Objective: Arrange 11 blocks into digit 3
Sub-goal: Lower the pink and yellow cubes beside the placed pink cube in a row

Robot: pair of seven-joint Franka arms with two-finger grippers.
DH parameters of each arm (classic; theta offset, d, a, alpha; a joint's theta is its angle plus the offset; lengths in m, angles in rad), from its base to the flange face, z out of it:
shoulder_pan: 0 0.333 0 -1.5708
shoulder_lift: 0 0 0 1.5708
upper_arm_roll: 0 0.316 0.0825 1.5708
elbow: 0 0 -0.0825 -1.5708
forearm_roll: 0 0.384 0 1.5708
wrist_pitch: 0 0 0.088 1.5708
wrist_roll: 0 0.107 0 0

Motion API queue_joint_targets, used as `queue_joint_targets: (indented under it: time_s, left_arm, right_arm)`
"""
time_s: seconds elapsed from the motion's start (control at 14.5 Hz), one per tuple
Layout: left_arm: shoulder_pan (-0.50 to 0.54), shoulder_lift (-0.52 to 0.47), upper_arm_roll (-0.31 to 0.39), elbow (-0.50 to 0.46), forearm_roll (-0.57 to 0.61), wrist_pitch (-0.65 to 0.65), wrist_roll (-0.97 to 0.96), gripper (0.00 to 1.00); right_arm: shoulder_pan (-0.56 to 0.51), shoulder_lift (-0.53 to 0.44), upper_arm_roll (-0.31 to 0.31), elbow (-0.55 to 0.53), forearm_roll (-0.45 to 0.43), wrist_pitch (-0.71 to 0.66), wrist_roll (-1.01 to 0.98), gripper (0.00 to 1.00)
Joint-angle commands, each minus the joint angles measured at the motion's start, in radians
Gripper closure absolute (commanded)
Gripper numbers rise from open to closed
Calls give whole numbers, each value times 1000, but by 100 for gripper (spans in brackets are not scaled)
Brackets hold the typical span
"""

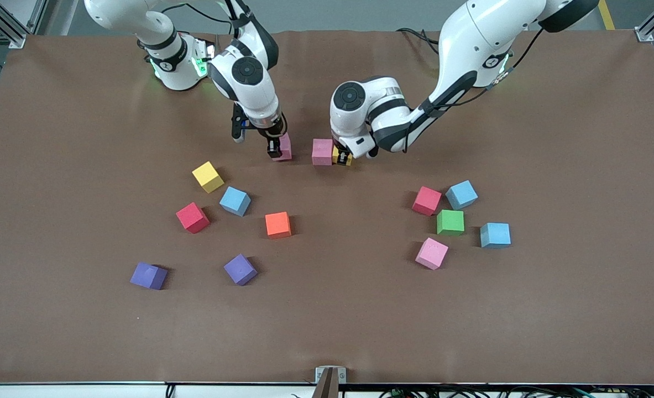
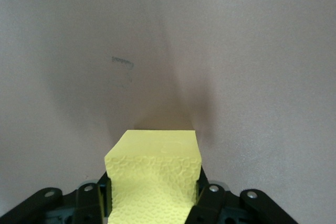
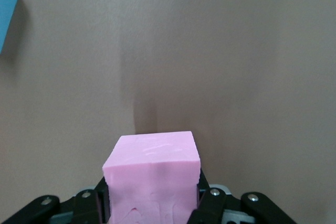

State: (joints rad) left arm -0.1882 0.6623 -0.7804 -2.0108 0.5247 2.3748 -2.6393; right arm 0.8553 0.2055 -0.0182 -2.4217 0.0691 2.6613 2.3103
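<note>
My left gripper is shut on a yellow cube, low at the table and right beside a pink cube that rests there. In the left wrist view the yellow cube fills the gap between the fingers of the gripper. My right gripper is shut on another pink cube, low over the table a short way toward the right arm's end. The right wrist view shows that pink cube clamped in the gripper. No digit figure shows.
Loose cubes lie nearer the camera. Toward the right arm's end: yellow, light blue, red, orange, two purple. Toward the left arm's end: red, two light blue, green, pink.
</note>
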Motion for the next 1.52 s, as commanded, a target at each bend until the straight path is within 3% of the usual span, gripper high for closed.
queue_joint_targets:
  time_s: [0.0, 0.21, 0.48, 0.55, 1.45]
  left_arm:
    - [1, -9, 1, -58, 78, 35, -88, 66]
    - [9, -12, 1, -92, 149, 35, -194, 66]
    - [18, -1, 10, -82, 149, 34, -267, 66]
    - [66, -1, 19, -65, 134, -6, -333, 66]
    - [3, 20, 13, -7, 107, -84, -392, 66]
  right_arm:
    - [33, 46, -6, 44, 20, 0, 23, 100]
    - [51, 77, -6, 72, 20, 3, 55, 100]
    - [70, 115, -6, 121, 20, -6, 78, 100]
    - [70, 152, -6, 154, 20, -12, 98, 100]
    - [74, 196, -6, 197, 20, -14, 120, 100]
